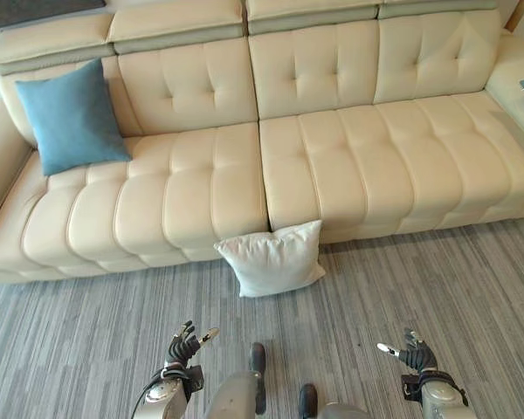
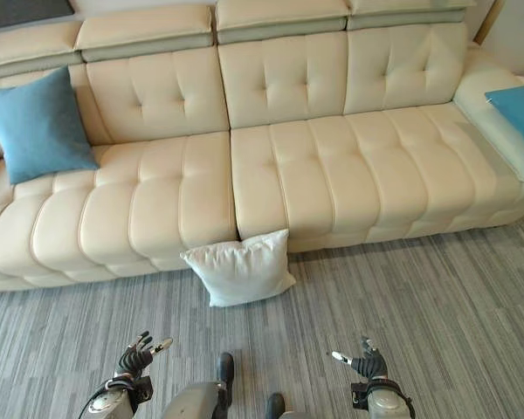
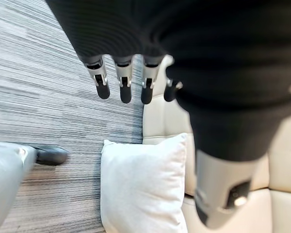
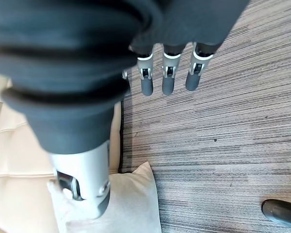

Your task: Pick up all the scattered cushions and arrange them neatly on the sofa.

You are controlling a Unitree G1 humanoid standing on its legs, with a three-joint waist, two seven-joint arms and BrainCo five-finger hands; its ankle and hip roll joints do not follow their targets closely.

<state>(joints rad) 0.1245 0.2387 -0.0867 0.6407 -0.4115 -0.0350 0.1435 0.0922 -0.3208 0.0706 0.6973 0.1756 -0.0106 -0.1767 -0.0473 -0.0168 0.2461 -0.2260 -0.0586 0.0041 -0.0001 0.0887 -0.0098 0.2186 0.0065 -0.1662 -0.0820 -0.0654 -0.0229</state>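
Well beyond both hands' fingers (image 3: 124, 87), white cushion (image 1: 272, 258)

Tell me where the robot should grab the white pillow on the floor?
Probably by its top edge. The white pillow stands tilted on the carpet, leaning against the sofa front, so its top corners stick up free. Both robot hands, left and right, are open, low in front of it; reaching forward, one per corner, seems easiest.

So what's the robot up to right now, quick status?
Left hand and right hand open, holding nothing. White cushion on floor, leaning against sofa. Blue cushion already on sofa. Nothing between hands and white cushion.
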